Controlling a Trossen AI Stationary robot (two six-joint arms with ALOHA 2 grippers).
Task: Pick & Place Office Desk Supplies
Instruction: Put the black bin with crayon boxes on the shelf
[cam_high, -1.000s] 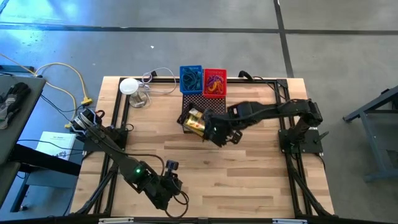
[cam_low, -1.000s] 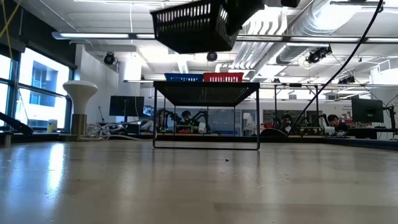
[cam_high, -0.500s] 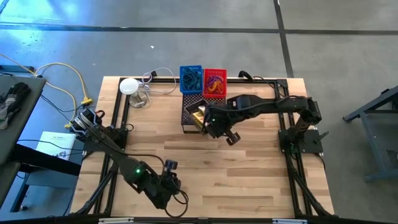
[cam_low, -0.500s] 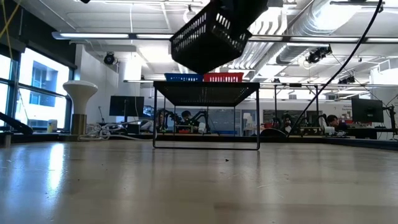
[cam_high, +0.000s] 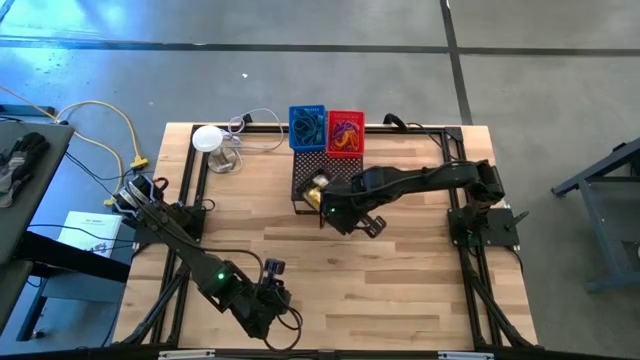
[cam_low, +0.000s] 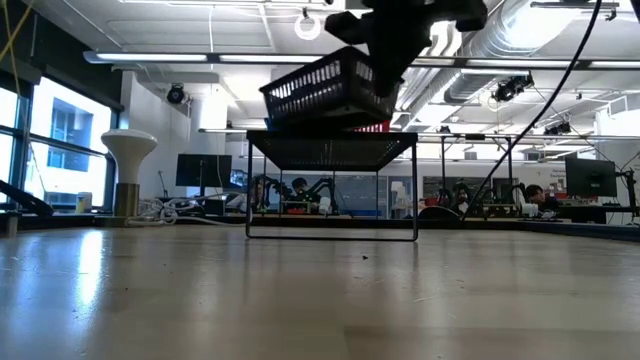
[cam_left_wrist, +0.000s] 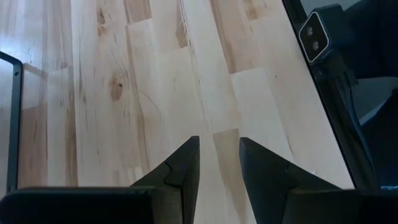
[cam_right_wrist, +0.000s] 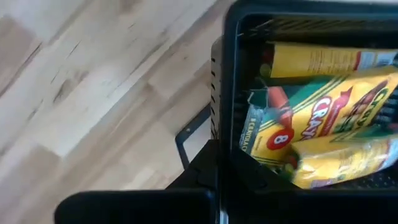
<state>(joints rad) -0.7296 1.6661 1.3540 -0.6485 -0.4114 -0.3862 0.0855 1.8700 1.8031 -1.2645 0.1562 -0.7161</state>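
My right gripper (cam_high: 338, 207) is shut on a black mesh basket (cam_low: 322, 92) that holds yellow-and-red crayon packets (cam_right_wrist: 317, 124). The basket hangs slightly tilted just above the top of a black wire stand (cam_low: 330, 140); whether it touches the stand I cannot tell. Behind it stand a blue basket (cam_high: 307, 125) and a red basket (cam_high: 345, 133) with rubber-band loops inside. My left gripper (cam_left_wrist: 217, 163) is open over bare wood near the table's near edge. My right gripper holds the black basket by the rim of one side wall (cam_right_wrist: 225, 134). It comes at the rim from above and from the table's right side. The basket is lifted clear of the table, a little tilted, with the packets lying inside.
A white round object (cam_high: 208, 138) with a thin cable stands near the table's far left corner. The black stand (cam_high: 300, 172) takes up the middle of the far half. Bare wood (cam_high: 400, 280) lies open in the near half.
My right gripper has come down toward the stand's top and hardly shifted sideways. The basket tipped steeply half a second ago, then came back nearer to level and now hangs lower.
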